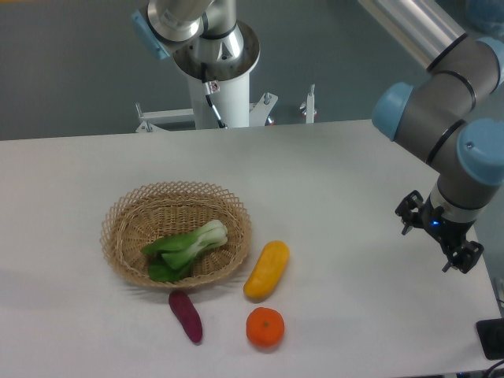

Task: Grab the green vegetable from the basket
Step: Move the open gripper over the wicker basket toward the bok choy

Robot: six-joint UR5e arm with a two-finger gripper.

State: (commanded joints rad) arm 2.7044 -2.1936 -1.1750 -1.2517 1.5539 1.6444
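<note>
The green vegetable is a small bok choy lying inside the basket, its pale stalk end pointing right and its dark leaves toward the front left. The tan wicker basket sits on the left half of the white table. My gripper hangs over the table's right side, far from the basket. Its black fingers are spread apart with nothing between them.
An elongated yellow fruit lies just right of the basket. In front of it are an orange and a dark purple sweet potato. The arm's base column stands behind the table. The table's right edge is close to the gripper.
</note>
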